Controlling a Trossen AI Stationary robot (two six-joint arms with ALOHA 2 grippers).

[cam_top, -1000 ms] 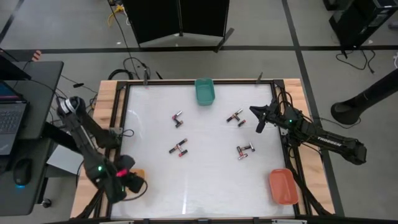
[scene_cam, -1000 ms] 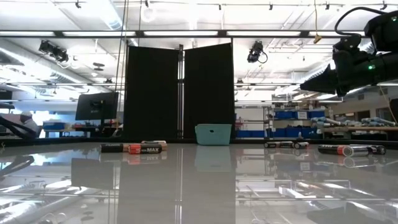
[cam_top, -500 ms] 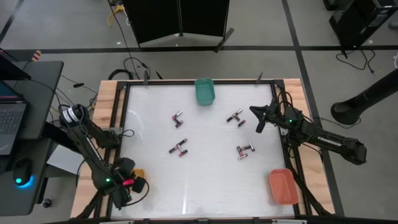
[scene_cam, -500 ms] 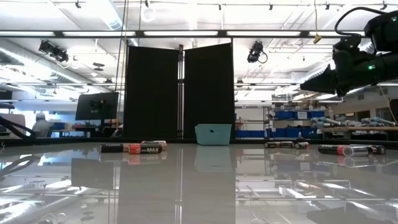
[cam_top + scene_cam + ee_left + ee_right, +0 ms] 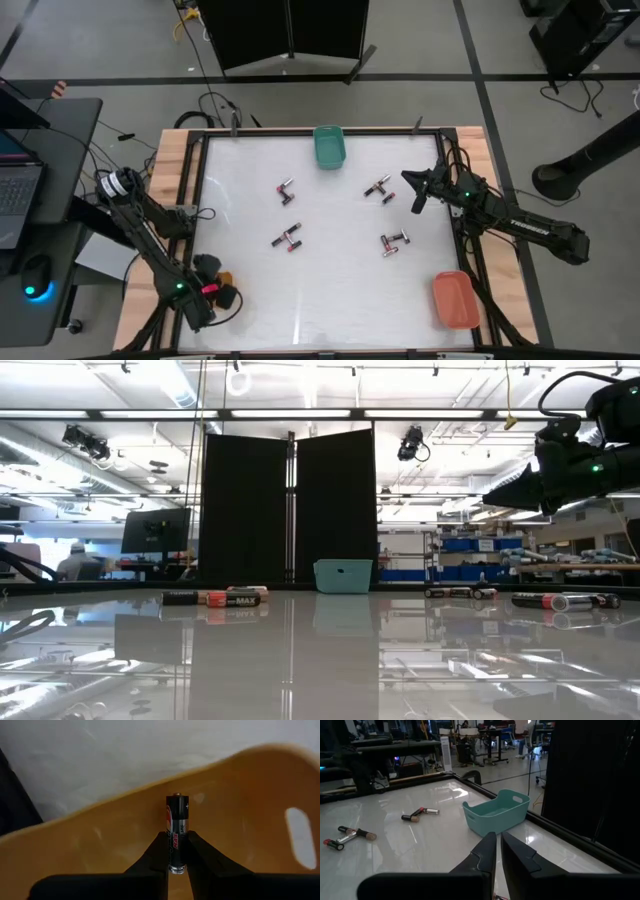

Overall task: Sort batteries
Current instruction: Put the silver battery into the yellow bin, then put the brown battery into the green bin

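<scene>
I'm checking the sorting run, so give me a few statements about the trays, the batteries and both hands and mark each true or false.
1. The left hand grips a battery over the yellow tray. True.
2. The right hand holds a battery. False: its fingers are shut with nothing between them.
3. The teal tray sits at the table's far edge. True.
4. All the loose batteries are already in trays. False: several batteries lie on the white table.
5. The orange tray is beside the teal one. False: it sits at the near right corner.
</scene>
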